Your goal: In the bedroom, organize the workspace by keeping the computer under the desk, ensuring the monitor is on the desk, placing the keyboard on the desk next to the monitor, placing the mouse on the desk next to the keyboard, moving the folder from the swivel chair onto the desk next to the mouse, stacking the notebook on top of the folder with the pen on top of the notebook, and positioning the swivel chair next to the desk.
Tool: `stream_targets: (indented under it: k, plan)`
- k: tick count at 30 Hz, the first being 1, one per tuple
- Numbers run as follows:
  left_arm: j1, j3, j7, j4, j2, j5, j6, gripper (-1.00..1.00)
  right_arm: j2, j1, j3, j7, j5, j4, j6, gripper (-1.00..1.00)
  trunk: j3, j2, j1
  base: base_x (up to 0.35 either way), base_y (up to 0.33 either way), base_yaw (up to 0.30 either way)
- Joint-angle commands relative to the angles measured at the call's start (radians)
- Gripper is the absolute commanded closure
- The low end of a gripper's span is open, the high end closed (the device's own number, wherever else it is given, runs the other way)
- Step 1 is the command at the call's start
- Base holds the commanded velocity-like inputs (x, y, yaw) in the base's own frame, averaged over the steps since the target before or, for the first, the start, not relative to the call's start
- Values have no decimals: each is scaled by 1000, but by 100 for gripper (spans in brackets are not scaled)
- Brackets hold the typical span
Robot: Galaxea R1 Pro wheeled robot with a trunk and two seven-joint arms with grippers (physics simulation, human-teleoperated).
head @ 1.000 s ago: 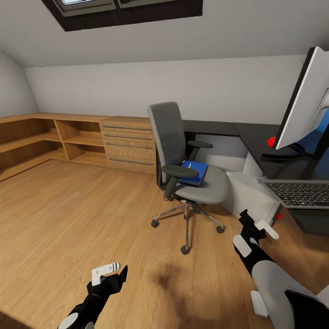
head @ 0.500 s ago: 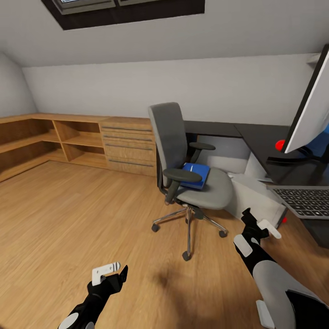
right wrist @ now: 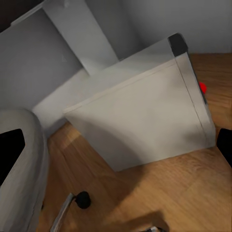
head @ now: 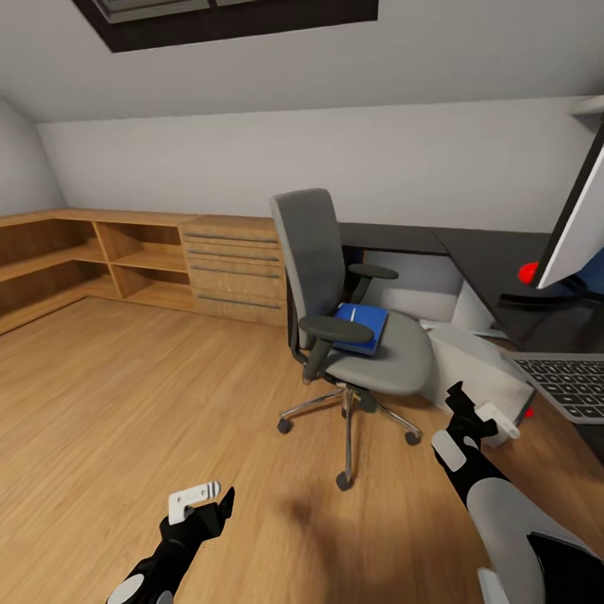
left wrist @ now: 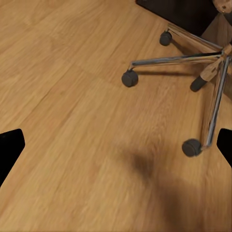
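The swivel chair [head: 312, 252] stands on the floor left of the desk [head: 486, 256], with the blue folder [head: 362, 323] flat on its seat. On the desk, cut off by the picture's right edge, are the monitor [head: 580, 226] and the keyboard [head: 570, 382]. The grey computer [head: 474, 365] [right wrist: 145, 121] stands under the desk. My right gripper [head: 478, 415] is open, low, in front of the computer. My left gripper [head: 205, 499] is open over bare floor, facing the chair's chrome base [left wrist: 193, 63]. Mouse, notebook and pen are out of view.
Low wooden shelving [head: 126, 260] with a drawer block [head: 235, 268] runs along the far wall, left of the chair. A red ball [head: 528, 273] lies on the desk by the monitor stand. A skylight [head: 226, 17] is overhead. Open wood floor [head: 126, 394] spreads to the left.
The view has spread outward and the chair and desk look nearer, so the camera has moved. The monitor and keyboard are cut off more at the right edge. Both arms keep their pose.
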Motion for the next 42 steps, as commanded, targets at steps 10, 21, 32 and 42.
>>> stream_targets:
  k: [10, 21, 32, 42]
  plan:
    - [0, 1, 3, -1, -1, 11, 6, -100, -16, -1, 1, 0, -11, -9, 2, -100, -1, 0, 0, 66, 0, 0]
    - [0, 2, 4, 0, -1, 10, 5, -100, -38, -1, -3, -1, -21, -38, 38, -100, -1, 0, 0, 212, 0, 0]
    - [0, 6, 5, 2, -1, 10, 2, -100, -62, -1, -6, 33, -111, -44, 103, -100, -1, 0, 0, 27, 0, 0]
    - [0, 9, 6, 24, 0, 10, 2, -100, -134, -1, -5, 162, -339, -44, 310, -100, -1, 0, 0, 0, 0, 0]
